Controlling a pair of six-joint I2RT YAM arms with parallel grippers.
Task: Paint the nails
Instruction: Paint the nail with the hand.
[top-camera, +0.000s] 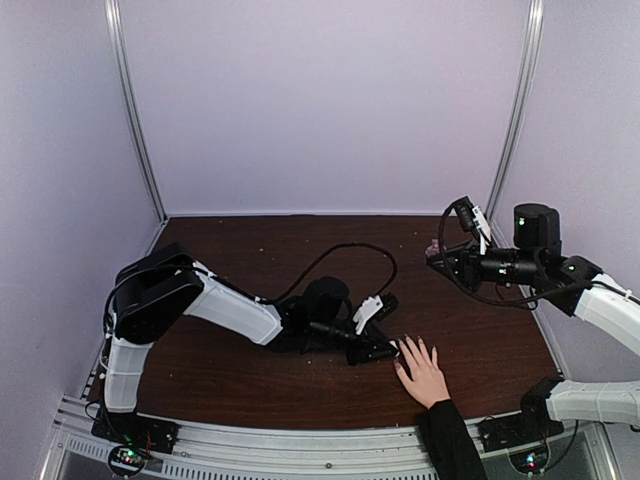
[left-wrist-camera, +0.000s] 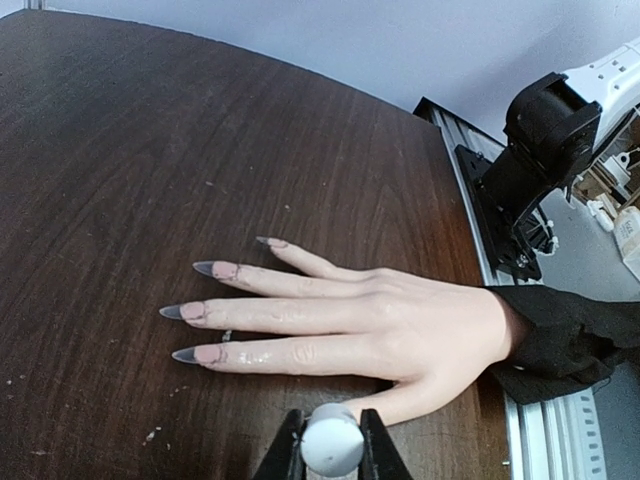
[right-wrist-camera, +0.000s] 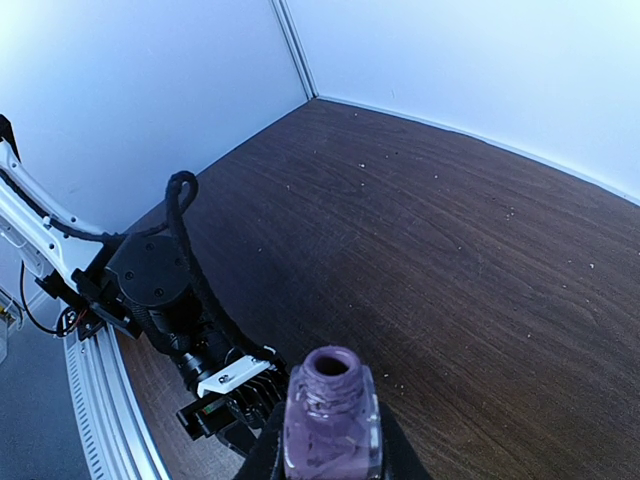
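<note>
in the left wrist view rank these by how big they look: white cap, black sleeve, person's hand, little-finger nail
1. person's hand
2. black sleeve
3. white cap, which sits nearest the camera, so its size here is inflated
4. little-finger nail

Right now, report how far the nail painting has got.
Done: the bottle sits uncapped in the right hand. In hand: the left hand grips the cap close to the nails. Left: four nails look grey, none purple; the fifth is hidden.
</note>
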